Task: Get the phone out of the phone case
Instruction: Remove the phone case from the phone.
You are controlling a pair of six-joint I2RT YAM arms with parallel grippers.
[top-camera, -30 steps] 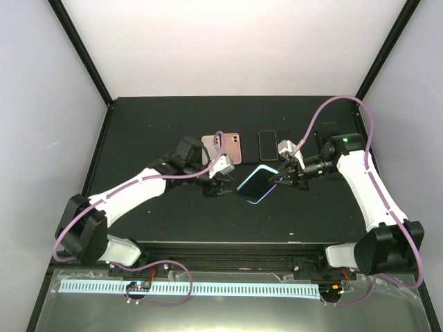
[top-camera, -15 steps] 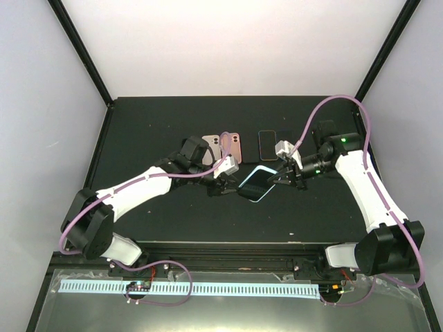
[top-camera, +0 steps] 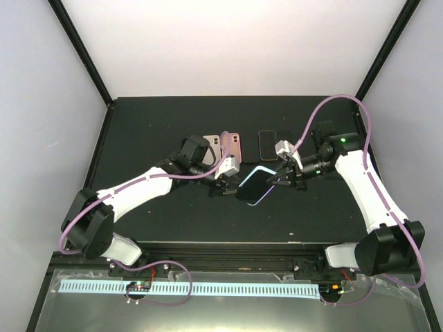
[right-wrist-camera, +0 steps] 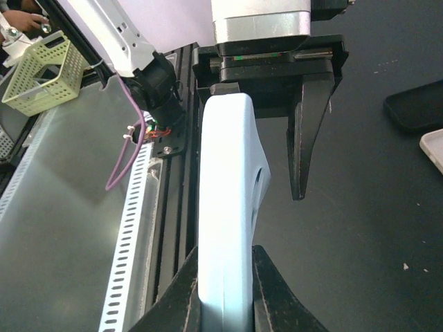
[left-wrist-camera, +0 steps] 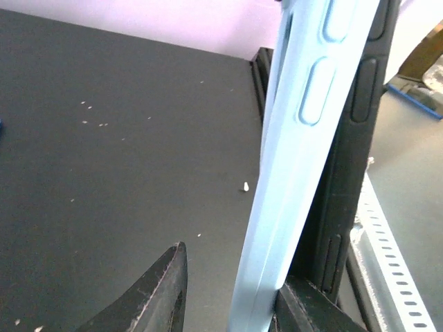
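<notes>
phone case (top-camera: 253,185), edge-on, clamped in right gripper (top-camera: 271,181).

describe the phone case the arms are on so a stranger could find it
On the black table, look at its middle, between the left hand and right hand. The light blue phone case is held there at a tilt. The pink phone and black phone behind it lie flat.
</notes>
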